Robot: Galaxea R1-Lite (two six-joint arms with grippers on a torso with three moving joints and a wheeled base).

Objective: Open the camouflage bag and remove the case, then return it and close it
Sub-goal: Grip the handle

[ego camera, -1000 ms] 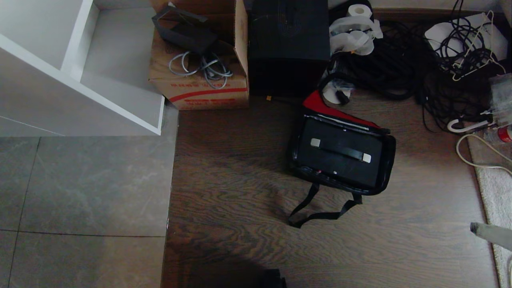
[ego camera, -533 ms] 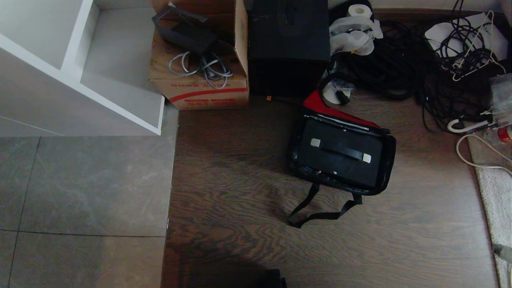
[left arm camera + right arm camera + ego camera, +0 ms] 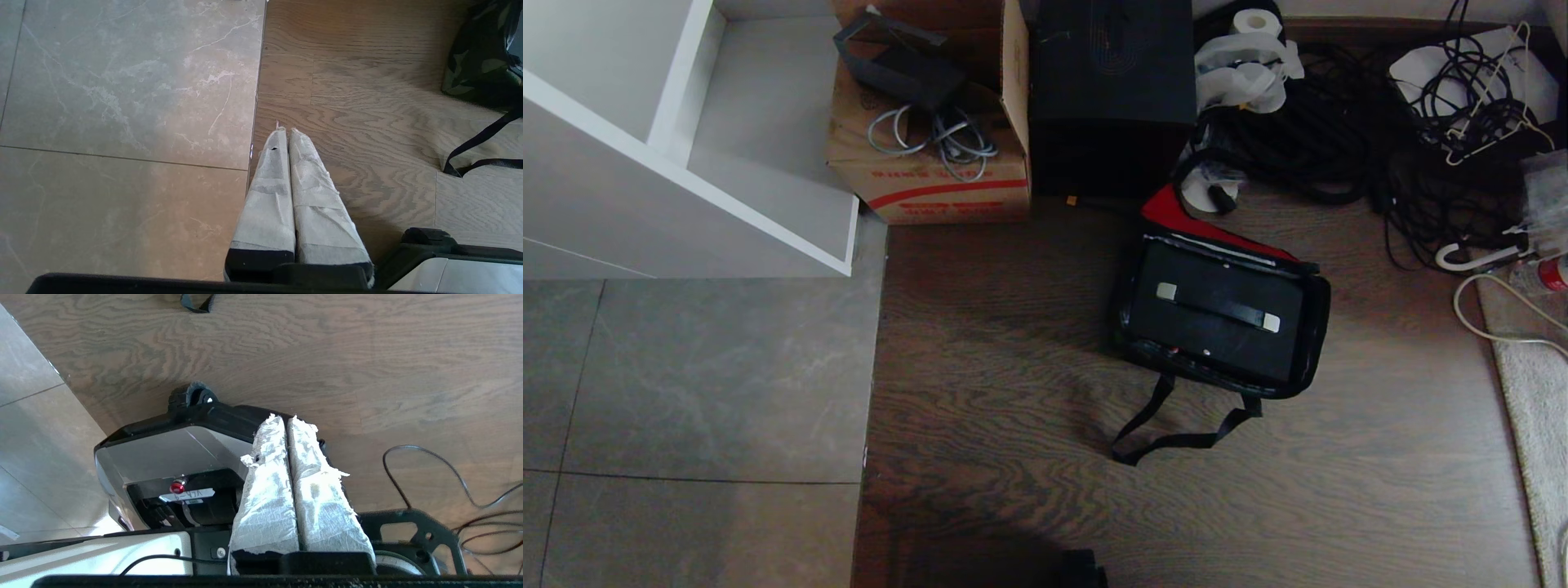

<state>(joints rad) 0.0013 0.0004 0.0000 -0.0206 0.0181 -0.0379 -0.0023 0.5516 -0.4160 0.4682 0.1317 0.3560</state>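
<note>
The camouflage bag (image 3: pixel 1319 327) stands open on the wooden floor, its red inner lid panel (image 3: pixel 1176 214) folded back. Inside it lies the case (image 3: pixel 1217 343), black, with a flat handle (image 3: pixel 1217 307) on pale end mounts. The bag's black strap (image 3: pixel 1168 425) trails toward me. Neither gripper shows in the head view. My left gripper (image 3: pixel 284 130) hangs shut and empty over the seam between tile and wood, with the bag's camouflage side (image 3: pixel 474 61) far off. My right gripper (image 3: pixel 288 418) is shut on nothing, above my own base (image 3: pixel 163 449).
A brown carton (image 3: pixel 931 163) with cables and a tall plain black box (image 3: pixel 1111 90) stand behind the bag. Tangled black cables (image 3: pixel 1339 122) fill the back right. A white shelf unit (image 3: pixel 686 163) is at the left, a pale rug (image 3: pixel 1535 392) at the right edge.
The right gripper's wrapped finger, at the head view's lower right edge a second ago, has slid out of that view. Bag and case have not moved.
</note>
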